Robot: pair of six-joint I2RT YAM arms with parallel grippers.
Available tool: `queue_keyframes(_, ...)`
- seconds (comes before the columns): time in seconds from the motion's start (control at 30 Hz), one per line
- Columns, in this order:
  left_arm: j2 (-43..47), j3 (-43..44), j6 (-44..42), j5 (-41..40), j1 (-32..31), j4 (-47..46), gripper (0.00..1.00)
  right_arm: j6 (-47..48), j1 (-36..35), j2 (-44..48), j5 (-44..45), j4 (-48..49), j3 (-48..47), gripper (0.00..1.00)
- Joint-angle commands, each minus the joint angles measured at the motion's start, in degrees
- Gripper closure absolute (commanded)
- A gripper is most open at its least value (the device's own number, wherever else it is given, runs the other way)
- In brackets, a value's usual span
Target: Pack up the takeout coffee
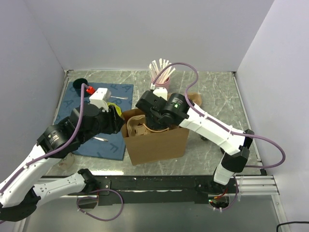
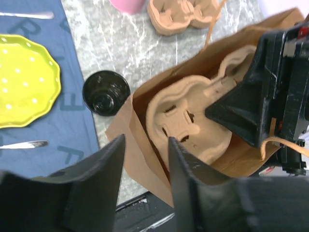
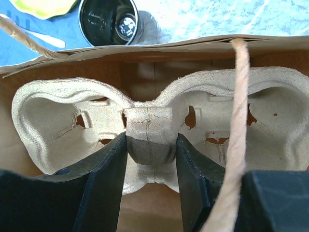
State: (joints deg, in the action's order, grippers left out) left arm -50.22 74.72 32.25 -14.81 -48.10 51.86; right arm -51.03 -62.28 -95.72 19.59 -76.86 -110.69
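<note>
Your right jaws are closed on the middle ridge of the cup carrier [image 3: 58,116], one finger [image 3: 96,188] pressed to each side. The carrier lies inside the open paper bag [image 1: 159,145] at the centre of the surface [image 1: 212,87]. Your left jaws stand partly open at the bag's 9 o'clock rim, which shows between them. Whether they touch it, you cannot tell. From above, the blue mat [image 1: 113,94] lies at the bag's 9 o'clock, a pink cup of stirrers [image 1: 161,79] at 12 o'clock and a spare carrier [image 2: 181,14] at 1 o'clock. A black cup [image 2: 106,93] stands just beside the bag's corner.
</note>
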Motion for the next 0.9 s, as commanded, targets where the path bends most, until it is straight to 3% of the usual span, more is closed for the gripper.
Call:
queue_keyframes(0.0,1.3,-1.3,1.3,2.2,-0.1,-3.0,0.57,-0.3,-0.2,0.0,2.6,-3.3,-1.9,0.52)
queue_keyframes(0.23,1.9,-2.7,1.9,2.8,-0.1,-2.3,0.63,-1.5,-0.3,0.0,2.5,-1.5,3.0,0.50)
queue_keyframes(0.87,3.2,-1.9,4.8,3.6,-0.1,-0.1,0.59,-4.9,-0.3,0.0,3.6,1.9,11.4,0.33)
